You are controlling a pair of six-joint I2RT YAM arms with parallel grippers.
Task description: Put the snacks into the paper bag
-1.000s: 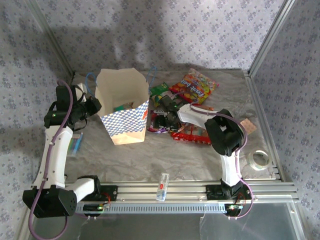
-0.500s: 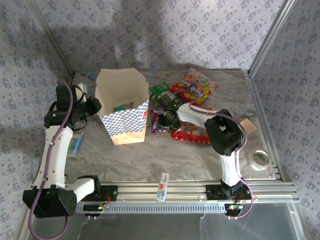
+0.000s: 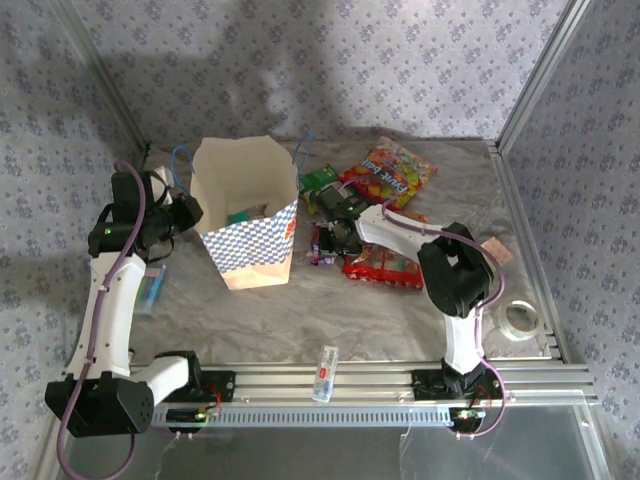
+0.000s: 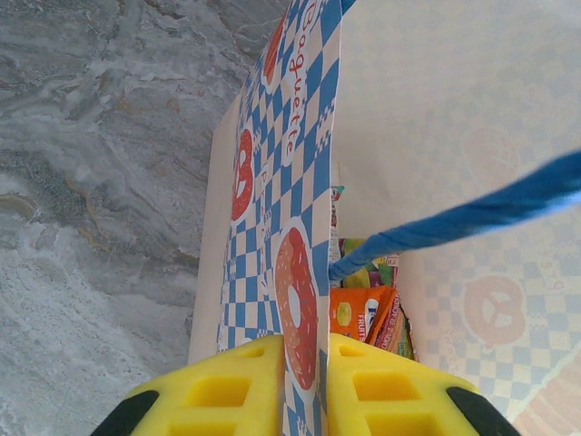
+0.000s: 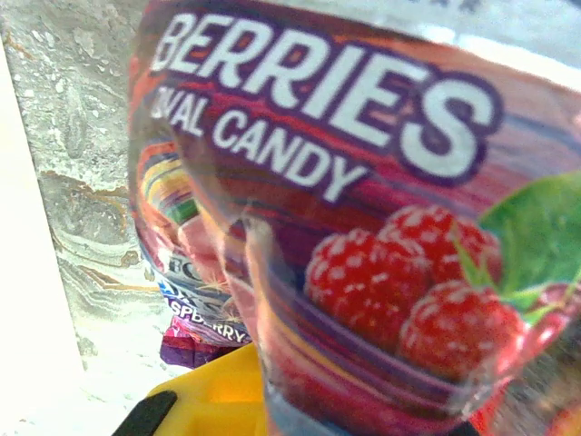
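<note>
The paper bag (image 3: 246,216) stands open left of centre, and my left gripper (image 3: 188,211) is shut on its left wall. Seen from the left wrist, the yellow fingers (image 4: 227,391) pinch the checkered wall (image 4: 300,173), with orange and green packets (image 4: 363,313) lying inside the bag. My right gripper (image 3: 336,236) is just right of the bag and holds a purple berry candy packet (image 3: 321,244). That packet (image 5: 363,200) hangs close to the right wrist camera, covering all but one yellow finger (image 5: 213,400). More snacks lie nearby: an orange-red packet (image 3: 394,171), a green one (image 3: 318,180) and a red one (image 3: 385,265).
A small clear tube (image 3: 325,373) rests on the front rail. A tan pad (image 3: 497,250) and a tape roll (image 3: 519,317) sit at the right. A teal striped item (image 3: 152,288) lies by the left arm. Another purple packet (image 5: 195,304) lies on the table beneath the right gripper.
The purple packet has bunched up and risen off the table in my right gripper, which rose slightly. The left arm and bag have not moved.
</note>
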